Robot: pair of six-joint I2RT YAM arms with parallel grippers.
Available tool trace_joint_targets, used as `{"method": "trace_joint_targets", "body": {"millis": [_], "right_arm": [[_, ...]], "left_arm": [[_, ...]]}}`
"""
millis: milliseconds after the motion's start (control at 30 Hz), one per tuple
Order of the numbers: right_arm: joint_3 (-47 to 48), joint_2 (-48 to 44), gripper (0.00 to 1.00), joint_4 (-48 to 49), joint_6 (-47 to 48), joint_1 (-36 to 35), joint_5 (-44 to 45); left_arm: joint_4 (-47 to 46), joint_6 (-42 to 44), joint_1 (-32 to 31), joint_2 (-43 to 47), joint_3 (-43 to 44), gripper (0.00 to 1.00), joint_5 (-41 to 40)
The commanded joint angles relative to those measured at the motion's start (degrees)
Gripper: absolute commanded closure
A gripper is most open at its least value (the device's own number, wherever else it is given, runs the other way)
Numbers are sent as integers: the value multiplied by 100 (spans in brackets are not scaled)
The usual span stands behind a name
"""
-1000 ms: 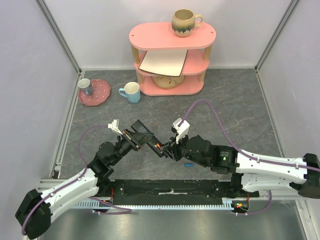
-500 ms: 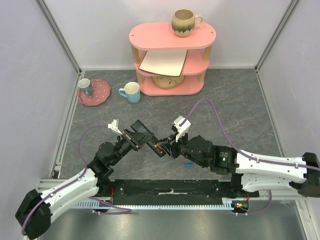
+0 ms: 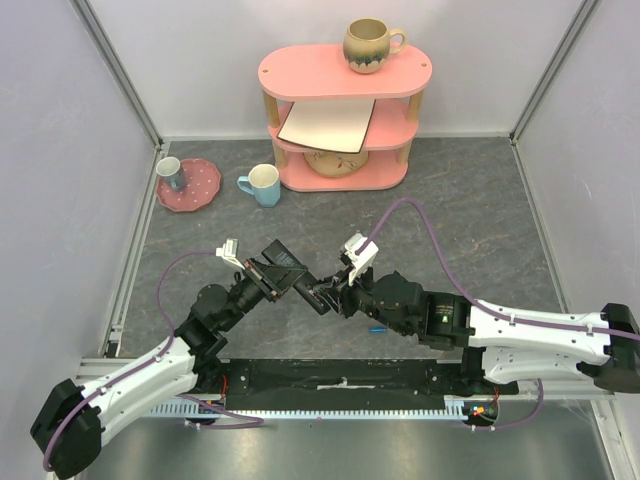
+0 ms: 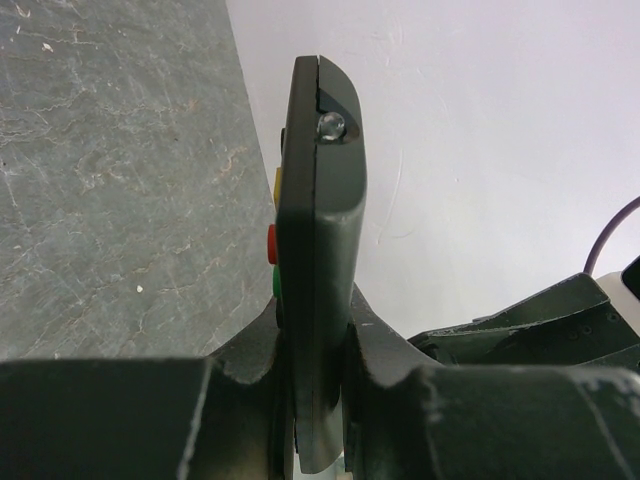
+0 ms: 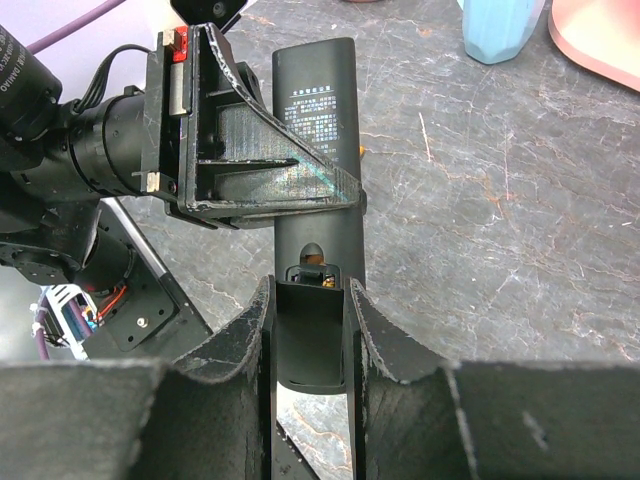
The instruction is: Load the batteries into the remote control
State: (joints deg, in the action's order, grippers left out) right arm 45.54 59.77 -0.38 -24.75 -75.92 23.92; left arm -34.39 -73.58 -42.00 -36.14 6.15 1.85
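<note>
The slim black rectangular plastic remote control (image 5: 318, 130) is held off the grey marbled counter (image 3: 470, 220), between the two arms. In the right wrist view its plain back is turned to the camera and a block of small white print is seen on it. An opening in the back (image 5: 314, 258) is seen towards the near end. A small orange piece (image 5: 322, 272) shows inside it, but what it is cannot be told. In the left wrist view the remote control is seen edge-on, with a clear bulb (image 4: 331, 125) at its far tip and yellow, red and green buttons along its left side.

The left gripper (image 4: 320, 395) is closed tight on the remote control, with one finger pressed to each broad face. The right gripper (image 5: 312, 345) is set narrow, and its jaws are in front of the remote control's back, at the opening. A tiny blue cylindrical battery (image 3: 377, 328) is seen lying on the counter, just beside the right arm and apart from both grippers.
</note>
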Motion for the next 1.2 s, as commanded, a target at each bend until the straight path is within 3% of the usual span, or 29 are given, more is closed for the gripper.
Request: {"method": "trace_joint_targets", "body": {"millis": [0, 1167], "right_arm": [[87, 44, 100, 311, 102, -28, 121], [-230, 131, 100, 557, 41, -37, -46]], "left_arm": [[-305, -174, -28, 81, 44, 98, 53], [-621, -262, -28, -42, 185, 98, 325]]}}
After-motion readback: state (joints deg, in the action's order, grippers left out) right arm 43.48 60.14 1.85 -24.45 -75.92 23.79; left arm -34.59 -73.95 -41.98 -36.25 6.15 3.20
